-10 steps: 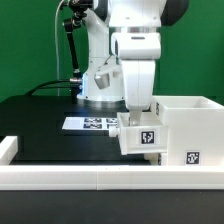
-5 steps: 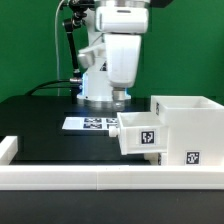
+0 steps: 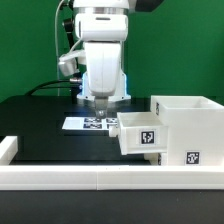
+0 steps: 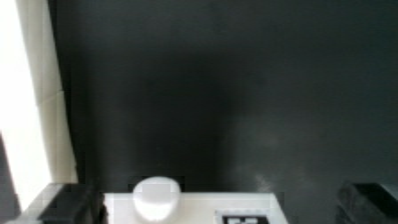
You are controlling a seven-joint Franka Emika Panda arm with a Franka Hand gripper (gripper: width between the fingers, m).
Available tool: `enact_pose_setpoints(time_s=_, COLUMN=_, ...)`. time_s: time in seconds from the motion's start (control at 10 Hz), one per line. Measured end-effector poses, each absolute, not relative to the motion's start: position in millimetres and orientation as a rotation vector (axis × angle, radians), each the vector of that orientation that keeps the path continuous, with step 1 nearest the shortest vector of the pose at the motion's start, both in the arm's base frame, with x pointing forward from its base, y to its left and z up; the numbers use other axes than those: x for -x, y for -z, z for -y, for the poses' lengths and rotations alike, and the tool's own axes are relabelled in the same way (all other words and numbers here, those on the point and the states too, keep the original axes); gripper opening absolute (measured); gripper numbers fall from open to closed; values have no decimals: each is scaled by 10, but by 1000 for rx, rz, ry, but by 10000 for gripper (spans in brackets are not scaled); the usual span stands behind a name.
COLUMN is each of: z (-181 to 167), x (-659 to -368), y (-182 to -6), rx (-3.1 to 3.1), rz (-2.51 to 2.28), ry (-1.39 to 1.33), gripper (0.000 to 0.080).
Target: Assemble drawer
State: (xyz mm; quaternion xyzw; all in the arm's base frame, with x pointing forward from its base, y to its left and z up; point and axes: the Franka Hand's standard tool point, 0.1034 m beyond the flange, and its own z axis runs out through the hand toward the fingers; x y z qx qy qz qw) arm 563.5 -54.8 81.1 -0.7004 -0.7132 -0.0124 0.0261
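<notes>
The white drawer shell (image 3: 186, 128) stands at the exterior view's right with a tag on its front. One small white tray (image 3: 139, 134) with a tag sticks out of the shell's left side. A second tray does not show. My gripper (image 3: 100, 101) hangs above the table to the left of the tray, apart from it and holding nothing. In the wrist view my dark fingers (image 4: 71, 203) sit wide apart at the picture's corners, so the gripper (image 4: 222, 197) is open. A white piece with a rounded knob (image 4: 157, 196) and a tag lies between them; I cannot tell which part it is.
The marker board (image 3: 86, 123) lies on the black table under and behind my gripper. Low white border rails run along the front (image 3: 100, 177) and the left (image 3: 8, 148); one rail shows in the wrist view (image 4: 22, 90). The arm's base (image 3: 98, 92) stands behind.
My gripper has risen out of the tray and moved to the exterior view's left. The tray stays where it was against the shell.
</notes>
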Motion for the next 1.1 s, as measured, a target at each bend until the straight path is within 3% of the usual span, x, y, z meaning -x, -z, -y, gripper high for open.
enact_pose_setpoints(time_s=0.4, z=593, x=-5777, y=-603, rx=2075, rz=2096, ry=207, gripper=648)
enact_pose_setpoints(time_s=0.6, z=439, x=-5803, y=-533, rx=2080, rz=2070, ry=212, gripper=648)
enact_pose_setpoints(time_s=1.1, z=208, x=-5805, y=-516, rx=2113, rz=2040, ry=152, gripper=648)
